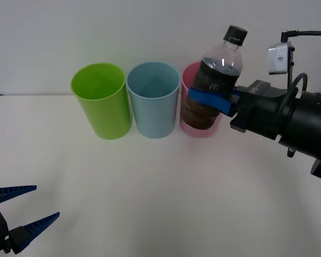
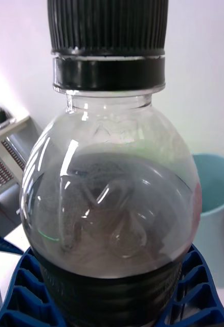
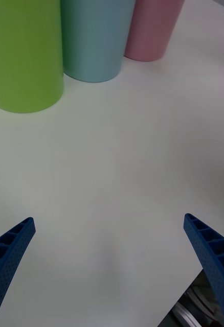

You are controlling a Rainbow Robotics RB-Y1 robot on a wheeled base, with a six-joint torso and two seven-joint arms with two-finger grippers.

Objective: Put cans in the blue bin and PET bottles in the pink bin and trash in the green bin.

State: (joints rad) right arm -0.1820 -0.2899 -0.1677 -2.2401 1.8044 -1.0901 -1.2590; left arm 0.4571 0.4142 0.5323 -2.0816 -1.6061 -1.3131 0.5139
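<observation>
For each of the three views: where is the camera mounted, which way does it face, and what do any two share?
Front: above the arms, facing down at the table; both arms show, right gripper holding the bottle before the pink bin.
Right wrist: faces the bottle's cap.
Left wrist: faces the table, fingers apart.
All three share the blue bin.

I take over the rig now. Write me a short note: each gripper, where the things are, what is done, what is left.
Right gripper: shut on the bottle, held in the air, cap up and tilted, in front of the pink bin.
Left gripper: open, low over the table at the near left, holding nothing.
Bins stand in a row at the back: green bin, blue bin, pink bin.
Done: bottle picked up.
Left: release it into the pink bin.
</observation>
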